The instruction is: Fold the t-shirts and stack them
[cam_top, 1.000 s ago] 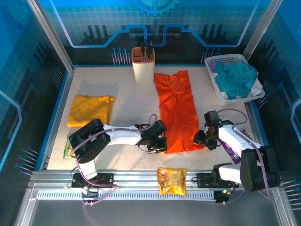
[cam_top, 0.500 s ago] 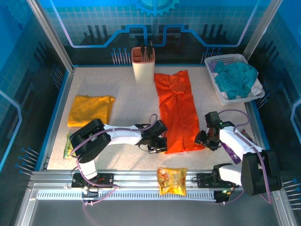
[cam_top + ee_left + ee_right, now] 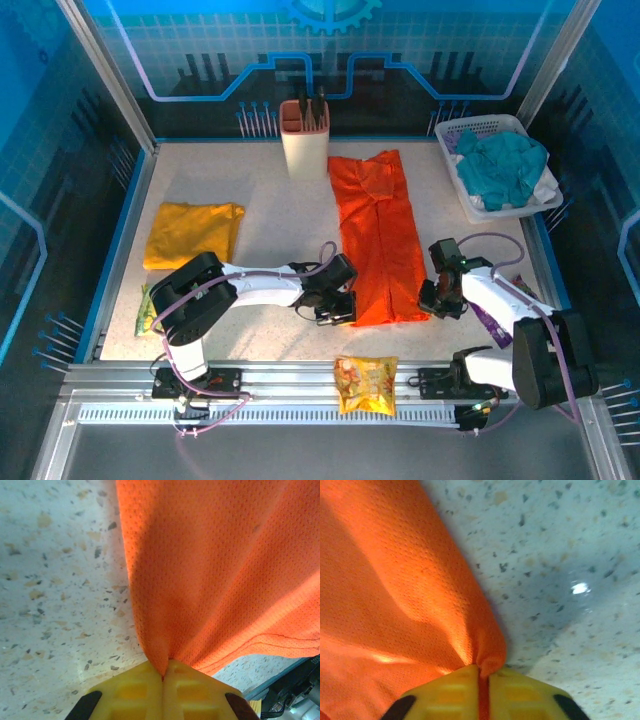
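Orange t-shirt (image 3: 375,235) lies lengthwise from beside the beige holder (image 3: 304,140), its two near corners clamped in the left gripper (image 3: 163,669) and right gripper (image 3: 484,671), with open table (image 3: 280,225) flanking both long edges.

The orange t-shirt (image 3: 215,570) runs off both wrist views (its pinched corners hidden between closed fingers (image 3: 130,695)).

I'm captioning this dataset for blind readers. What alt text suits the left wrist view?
The left end effector, shut, pinches a fold at the edge of the orange shirt, which spreads away across a speckled table.
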